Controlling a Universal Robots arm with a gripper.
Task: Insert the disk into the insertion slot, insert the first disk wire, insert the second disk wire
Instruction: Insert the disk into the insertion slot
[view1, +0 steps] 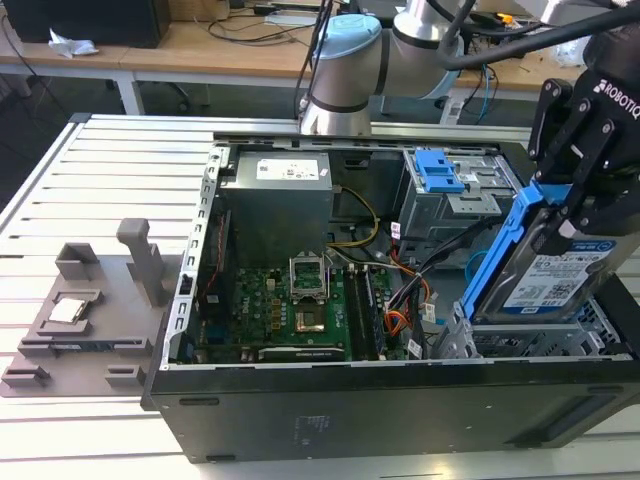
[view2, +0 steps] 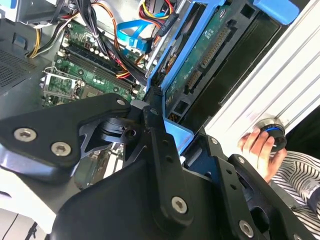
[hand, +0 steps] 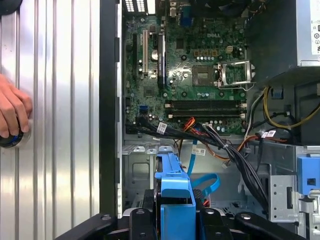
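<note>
Black finger linkage of the gripper (view2: 154, 107) sits nearest in both wrist views, closed firmly on the blue carrier edge of the disk (view1: 556, 280). In the exterior view the disk is held on edge and tilted, label outward, directly above the insertion slot (view1: 462, 342) at the chassis corner on the exterior view's right. Whether its lower edge touches the cage cannot be told. Assessment: the disk is not yet seated, so step one is in progress. The first disk wire (hand: 188, 125) lies loose among the black harness, and the second disk wire (hand: 208, 183) curls free on the bay floor. Neither is connected, so two steps remain outstanding. Beyond these lie the motherboard (hand: 200, 75) and the taller grey cage (view1: 470, 195). A person's hand (hand: 11, 112) rests on a round control on the slatted table (hand: 60, 100).
</note>
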